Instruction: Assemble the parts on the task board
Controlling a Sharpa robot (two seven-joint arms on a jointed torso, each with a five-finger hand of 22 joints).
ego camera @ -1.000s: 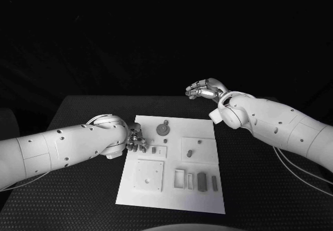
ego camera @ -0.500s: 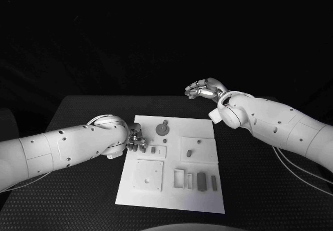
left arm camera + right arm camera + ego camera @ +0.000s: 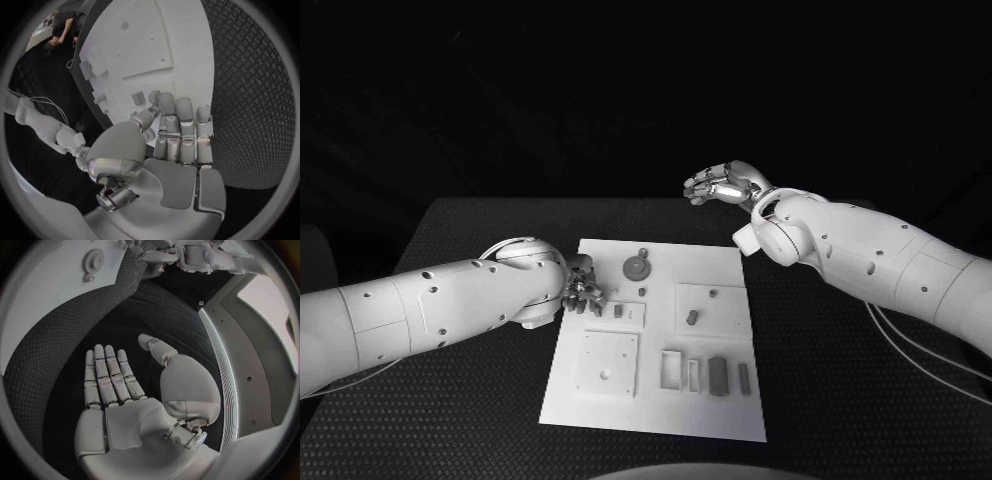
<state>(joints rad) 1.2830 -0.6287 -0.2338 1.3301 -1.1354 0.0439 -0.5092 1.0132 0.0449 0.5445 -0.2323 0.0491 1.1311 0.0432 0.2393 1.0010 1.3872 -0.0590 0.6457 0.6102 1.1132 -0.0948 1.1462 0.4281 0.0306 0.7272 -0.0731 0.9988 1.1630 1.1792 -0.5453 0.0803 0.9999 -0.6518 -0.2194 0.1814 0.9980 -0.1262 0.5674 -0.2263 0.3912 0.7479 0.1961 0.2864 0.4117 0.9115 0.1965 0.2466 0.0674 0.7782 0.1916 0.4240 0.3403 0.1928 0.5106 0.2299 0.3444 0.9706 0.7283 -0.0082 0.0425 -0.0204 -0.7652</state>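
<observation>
The white task board [image 3: 661, 400] lies in the middle of the table, also seen in the left wrist view [image 3: 156, 45] and the right wrist view [image 3: 50, 295]. On it are a round toothed part [image 3: 636, 267], a small part [image 3: 692, 318] on a square plate, and several slim parts [image 3: 718, 375] near the front. My left hand [image 3: 584, 293] lies at the board's left edge, its fingers [image 3: 178, 125] curled down next to two small parts [image 3: 145, 97], nothing held. My right hand [image 3: 728, 185] hovers over the table's far edge, flat and empty [image 3: 115, 385].
The black ribbed table top [image 3: 473, 400] surrounds the board, with room on both sides. A second square plate [image 3: 610, 365] sits at the board's front left. My right forearm [image 3: 877, 260] crosses above the table's right side.
</observation>
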